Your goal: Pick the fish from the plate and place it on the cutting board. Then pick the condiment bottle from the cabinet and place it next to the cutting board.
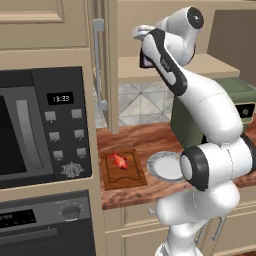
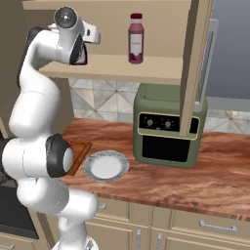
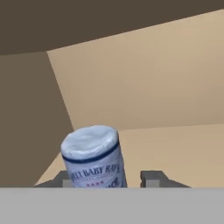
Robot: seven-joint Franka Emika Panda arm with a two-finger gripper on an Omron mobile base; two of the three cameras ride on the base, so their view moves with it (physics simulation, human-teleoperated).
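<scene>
The small red-orange fish [image 1: 118, 160] lies on the brown cutting board [image 1: 126, 179], left of the grey-rimmed plate [image 1: 153, 165], which holds nothing. My arm reaches up into the beige cabinet [image 2: 127, 68], with the gripper [image 2: 82, 54] at the left end of its shelf. In the hand view the condiment bottle [image 3: 94, 157], with its pale cap and light label, leans slightly between my fingertips [image 3: 153, 177]. The gripper [image 3: 109, 178] is open around the bottle's body. In the right base view the hand hides the bottle. The plate [image 2: 91, 168] and a corner of the cutting board [image 2: 81, 155] show beside my arm.
A taller maroon bottle with a red cap [image 2: 136, 38] stands further right on the same shelf. The open cabinet door [image 1: 107, 65] with its grey handle hangs left of the hand. A green toaster oven [image 2: 168, 129] sits on the counter to the right and a microwave [image 1: 45, 125] to the left.
</scene>
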